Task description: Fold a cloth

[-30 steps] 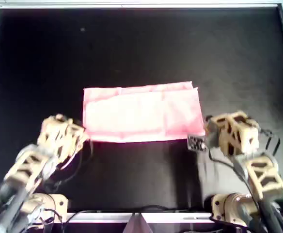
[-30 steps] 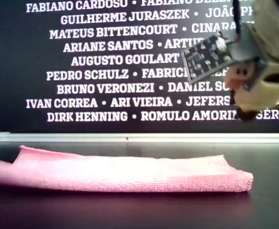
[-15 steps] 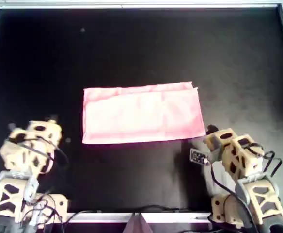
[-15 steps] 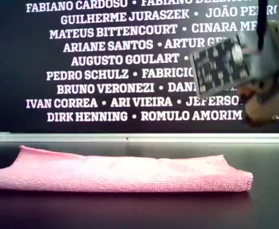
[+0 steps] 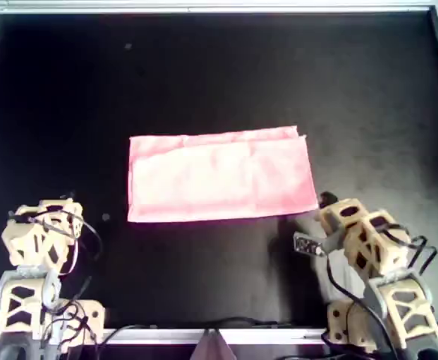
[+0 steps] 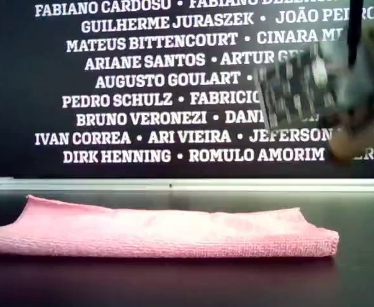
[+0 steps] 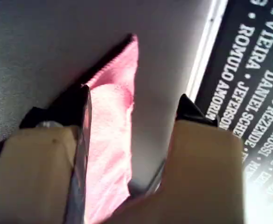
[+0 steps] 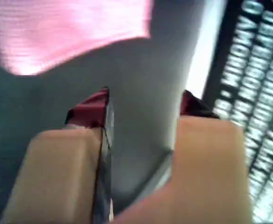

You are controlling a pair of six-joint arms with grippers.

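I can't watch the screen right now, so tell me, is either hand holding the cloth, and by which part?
Neither. The left hand and right hand are both open with nothing between the jaws; the cloth lies folded on the table, apart from both.

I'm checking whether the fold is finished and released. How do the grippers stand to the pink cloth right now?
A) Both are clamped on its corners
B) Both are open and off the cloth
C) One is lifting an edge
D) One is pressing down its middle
B: the cloth lies flat, folded into a rectangle, while the left gripper and right gripper each show parted jaws holding nothing.
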